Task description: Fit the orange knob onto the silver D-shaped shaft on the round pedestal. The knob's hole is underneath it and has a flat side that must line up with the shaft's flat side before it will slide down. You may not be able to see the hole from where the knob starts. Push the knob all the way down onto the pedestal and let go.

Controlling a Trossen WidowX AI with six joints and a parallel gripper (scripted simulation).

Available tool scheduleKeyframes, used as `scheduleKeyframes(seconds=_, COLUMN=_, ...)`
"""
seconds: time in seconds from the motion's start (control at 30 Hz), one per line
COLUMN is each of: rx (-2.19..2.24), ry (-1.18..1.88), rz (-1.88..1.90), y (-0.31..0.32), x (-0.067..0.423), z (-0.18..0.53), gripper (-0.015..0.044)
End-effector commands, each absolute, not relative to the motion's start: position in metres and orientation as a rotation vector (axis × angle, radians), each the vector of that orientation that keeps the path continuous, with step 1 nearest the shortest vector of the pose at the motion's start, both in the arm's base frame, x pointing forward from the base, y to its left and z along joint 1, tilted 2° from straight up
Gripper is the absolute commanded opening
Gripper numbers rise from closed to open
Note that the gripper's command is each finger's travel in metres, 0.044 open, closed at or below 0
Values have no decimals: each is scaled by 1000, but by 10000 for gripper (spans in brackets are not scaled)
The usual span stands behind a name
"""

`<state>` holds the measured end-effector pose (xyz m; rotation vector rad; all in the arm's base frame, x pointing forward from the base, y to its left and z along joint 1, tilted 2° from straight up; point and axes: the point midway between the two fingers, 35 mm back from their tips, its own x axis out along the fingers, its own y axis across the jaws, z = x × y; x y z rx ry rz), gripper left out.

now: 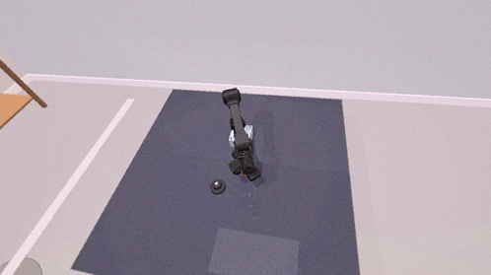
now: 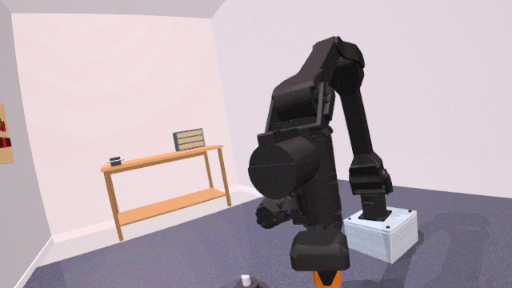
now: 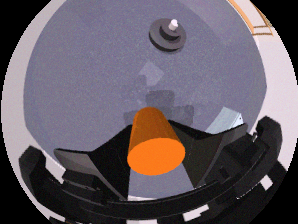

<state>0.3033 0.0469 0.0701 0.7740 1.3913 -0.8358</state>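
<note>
My gripper [image 3: 157,144] [image 2: 326,276] [image 1: 248,175] is shut on the orange knob [image 3: 156,143] [image 2: 326,279] [image 1: 245,175], a tapered orange cone held between the two dark fingers a little above the dark mat. The knob's underside is hidden. The round dark pedestal [image 3: 168,34] [image 1: 218,187] [image 2: 256,285] with the short silver shaft [image 3: 173,24] [image 1: 217,182] [image 2: 245,279] stands on the mat, apart from the knob, to its left in the top view and ahead of the fingers in the wrist view.
The arm's white base block [image 2: 381,234] [image 1: 249,131] stands behind the gripper on the dark mat [image 1: 171,170]. A lighter rectangle [image 1: 254,257] lies on the mat nearer the front. A wooden shelf table [image 2: 164,160] stands by the far wall.
</note>
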Motion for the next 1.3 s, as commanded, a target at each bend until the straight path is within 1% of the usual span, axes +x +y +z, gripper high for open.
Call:
scheduleKeyframes(seconds=0.0, rx=788, ry=1380, rz=-826, y=48, x=305, z=85, gripper=0)
scheduleKeyframes(seconds=0.33, rx=792, ry=1384, rz=-827, y=47, x=301, z=110, gripper=0)
scheduleKeyframes(seconds=1.27, rx=792, ry=1379, rz=-821, y=-24, x=325, z=89, gripper=0)
